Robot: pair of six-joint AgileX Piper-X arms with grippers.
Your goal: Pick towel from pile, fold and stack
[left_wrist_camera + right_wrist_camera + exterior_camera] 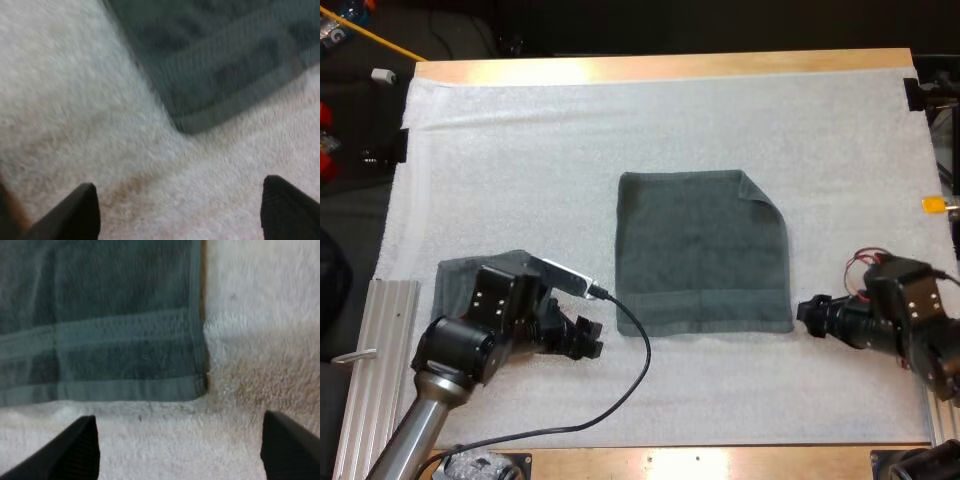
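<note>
While the towel [705, 255] lies flat on the mat [620, 120], left gripper [590, 345] and right gripper [807, 314] sit at its near corners, spread wide, empty; I judge folding and stacking remain.

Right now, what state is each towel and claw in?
Spread towel: flat on the mat, far right corner turned over.
Second towel: partly hidden under the left arm, shape unclear.
Left claw: open, empty, by the spread towel's near left corner.
Right claw: open, empty, by its near right corner.
</note>
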